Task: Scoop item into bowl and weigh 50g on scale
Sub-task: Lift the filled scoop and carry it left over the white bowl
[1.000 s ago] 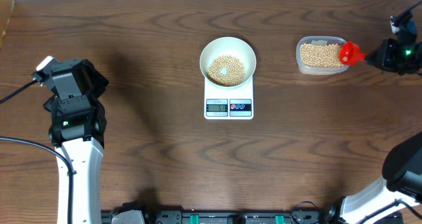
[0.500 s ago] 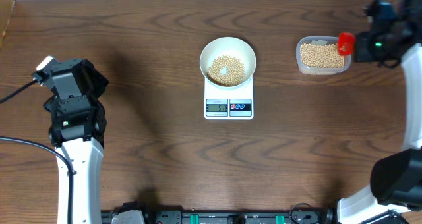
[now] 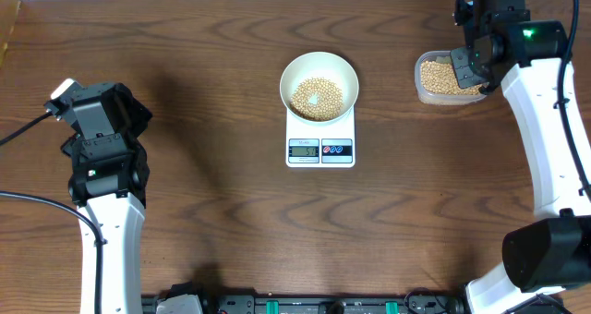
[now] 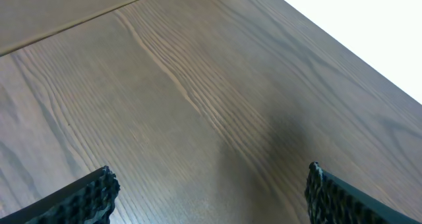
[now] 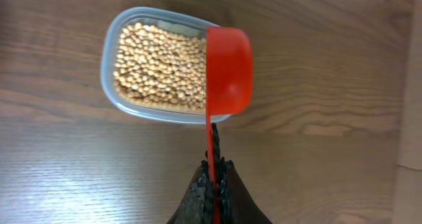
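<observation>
As seen from overhead, the white bowl (image 3: 288, 74) holding beans (image 3: 317, 97) sits on the scale (image 3: 319, 150) at the middle of the table (image 3: 185, 212), with a tub (image 3: 420, 83) of more beans well to its right. From the left wrist, the left claw (image 4: 211, 188) is spread wide above bare wood. From the right wrist, the right claw (image 5: 212, 174) pinches the handle of a red scoop (image 5: 229, 69), whose cup is over the tub's edge.

scale (image 3: 320, 150): white, mid-table | bowl (image 3: 319, 63): white, atop scale | beans (image 3: 317, 97): tan, heaped in bowl
</observation>
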### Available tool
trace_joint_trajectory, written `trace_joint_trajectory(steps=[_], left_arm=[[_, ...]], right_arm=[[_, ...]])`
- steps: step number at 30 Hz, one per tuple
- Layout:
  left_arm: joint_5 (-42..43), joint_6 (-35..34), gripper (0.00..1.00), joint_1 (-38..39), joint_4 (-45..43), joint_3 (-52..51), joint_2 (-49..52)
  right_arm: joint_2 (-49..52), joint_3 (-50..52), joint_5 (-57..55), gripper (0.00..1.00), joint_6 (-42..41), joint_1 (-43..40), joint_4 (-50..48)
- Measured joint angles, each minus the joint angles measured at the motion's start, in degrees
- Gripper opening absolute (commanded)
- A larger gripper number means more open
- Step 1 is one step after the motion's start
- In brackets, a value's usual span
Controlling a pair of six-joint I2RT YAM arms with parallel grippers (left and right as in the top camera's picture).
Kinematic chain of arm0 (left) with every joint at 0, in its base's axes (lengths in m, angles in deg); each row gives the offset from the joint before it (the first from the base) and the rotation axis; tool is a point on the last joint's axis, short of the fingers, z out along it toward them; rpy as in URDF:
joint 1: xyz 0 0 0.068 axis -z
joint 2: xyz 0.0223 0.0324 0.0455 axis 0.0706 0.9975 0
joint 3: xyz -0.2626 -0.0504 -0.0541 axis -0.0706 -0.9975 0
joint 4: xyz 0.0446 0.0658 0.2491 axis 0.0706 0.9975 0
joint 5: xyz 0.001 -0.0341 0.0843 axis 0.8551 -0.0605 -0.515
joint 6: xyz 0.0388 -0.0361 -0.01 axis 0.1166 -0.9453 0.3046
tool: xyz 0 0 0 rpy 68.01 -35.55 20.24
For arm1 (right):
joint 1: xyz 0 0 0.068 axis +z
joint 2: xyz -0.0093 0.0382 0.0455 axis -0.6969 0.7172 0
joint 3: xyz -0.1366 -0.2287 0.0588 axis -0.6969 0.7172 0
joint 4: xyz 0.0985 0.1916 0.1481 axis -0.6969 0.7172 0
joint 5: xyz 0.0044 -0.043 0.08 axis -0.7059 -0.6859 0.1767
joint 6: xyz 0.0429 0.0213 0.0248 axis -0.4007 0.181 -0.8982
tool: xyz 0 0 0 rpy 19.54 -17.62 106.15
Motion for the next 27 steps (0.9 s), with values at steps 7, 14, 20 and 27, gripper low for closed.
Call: trace_joint_trajectory(steps=[7, 14, 20, 27], left_arm=[[0.00, 0.00, 0.93, 0.00, 0.00, 0.00, 0.00], [0.00, 0.00, 0.93, 0.00, 0.02, 0.00, 0.00], [0.00, 0.00, 0.93, 0.00, 0.00, 0.00, 0.00], [0.00, 0.00, 0.93, 0.00, 0.00, 0.00, 0.00]], right_arm=[[0.00, 0.00, 2.84, 0.01, 0.00, 0.00, -2.56], [0.00, 0.00, 24.85, 0.01, -0.44, 0.02, -12.17], [0.00, 0.00, 38.21, 0.01, -1.11, 1.95, -16.02], [0.00, 0.00, 43.39, 0.01, -1.03, 9.01, -16.09]])
